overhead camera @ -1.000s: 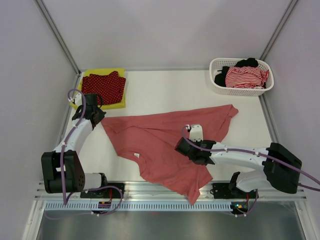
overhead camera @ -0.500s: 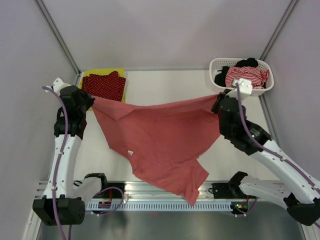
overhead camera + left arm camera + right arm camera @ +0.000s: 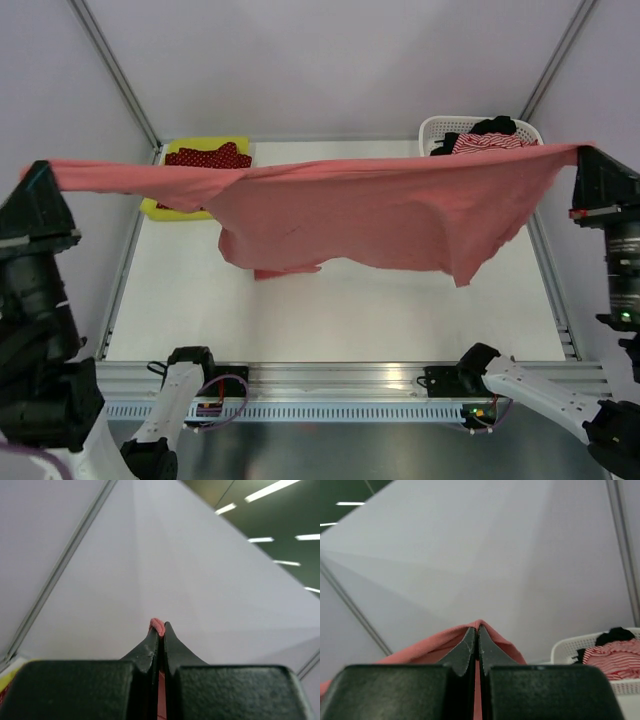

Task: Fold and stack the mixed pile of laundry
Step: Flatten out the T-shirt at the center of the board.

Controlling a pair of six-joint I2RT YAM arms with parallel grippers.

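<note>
Left gripper (image 3: 40, 168) is clamping tight on one end of the salmon-pink polo shirt (image 3: 380, 210), high above the left edge of the table (image 3: 330, 310). Its wrist view is showing a small roll of pink fabric bulging out at the tips of the closed fingers.

One shirt is being held. It is hanging stretched in a wide band above the far half of the table, sagging toward the middle, with loose folds drooping below the band.

At the far-left corner of the table, one yellow-green tray (image 3: 157, 208) is sitting, with one dark red white-dotted cloth (image 3: 205, 157) resting on top of it. The raised shirt is hiding part of both from the overhead camera.

At the far-right corner of the table, one white perforated basket (image 3: 432, 125) is sitting, its near side hidden behind the shirt. One red-white striped piece (image 3: 485, 143) and one black piece (image 3: 495, 125) are showing inside it.

Right gripper (image 3: 585, 152) is pinching the opposite end of the shirt, jaws pressed together, high above the right edge of the table. Its wrist view is showing pink cloth draping away from the fingertips.

Both of the two grippers are occupied by the same garment.
</note>
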